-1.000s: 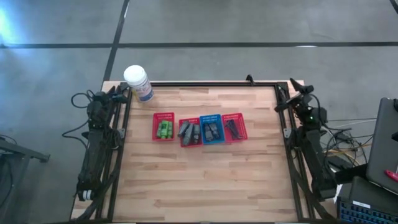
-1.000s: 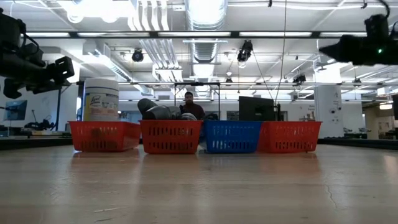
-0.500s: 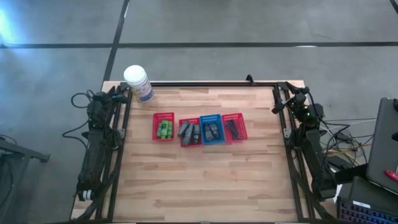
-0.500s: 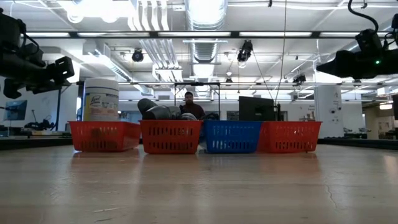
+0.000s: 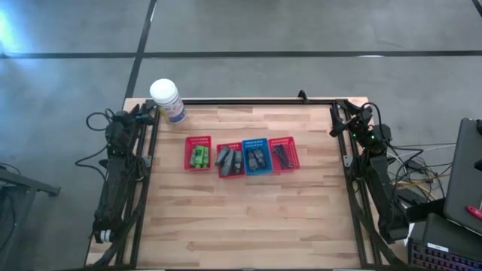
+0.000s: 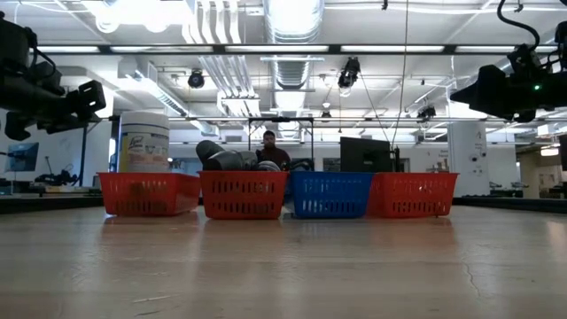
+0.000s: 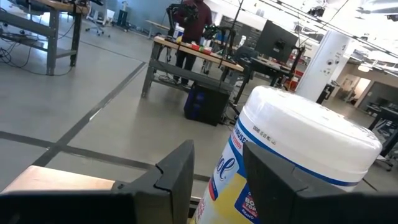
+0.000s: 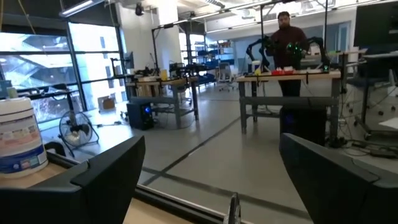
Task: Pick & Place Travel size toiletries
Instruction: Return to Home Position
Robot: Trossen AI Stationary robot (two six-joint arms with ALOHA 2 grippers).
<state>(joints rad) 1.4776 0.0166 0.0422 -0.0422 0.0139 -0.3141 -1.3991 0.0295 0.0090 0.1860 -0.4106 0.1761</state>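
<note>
The toiletries lie sorted in a row of four small baskets at mid-table. The green bottles (image 5: 199, 157) are in the leftmost red basket (image 5: 198, 141), the grey tubes (image 5: 229, 159) in a second red basket, the dark tubes (image 5: 256, 158) in the blue basket (image 5: 257, 142), and the thin razors (image 5: 282, 156) in the rightmost red basket. In the low view only the grey tubes (image 6: 226, 159) rise above a rim. My left gripper (image 5: 147, 111) (image 7: 217, 162) hangs part shut at the far left corner. My right gripper (image 5: 337, 124) (image 8: 211, 155) hangs wide open above the far right corner.
A big white-lidded jar (image 5: 167, 100) (image 7: 292, 162) stands on the far left corner, just ahead of my left gripper. A black frame (image 5: 248, 102) runs along the table's far edge and sides. Bare wood stretches in front of the baskets. A person (image 6: 270, 151) stands in the room beyond.
My right gripper has come down a little and swung slightly toward the table's left, still open. The left arm, the baskets and the toiletries have kept still.
</note>
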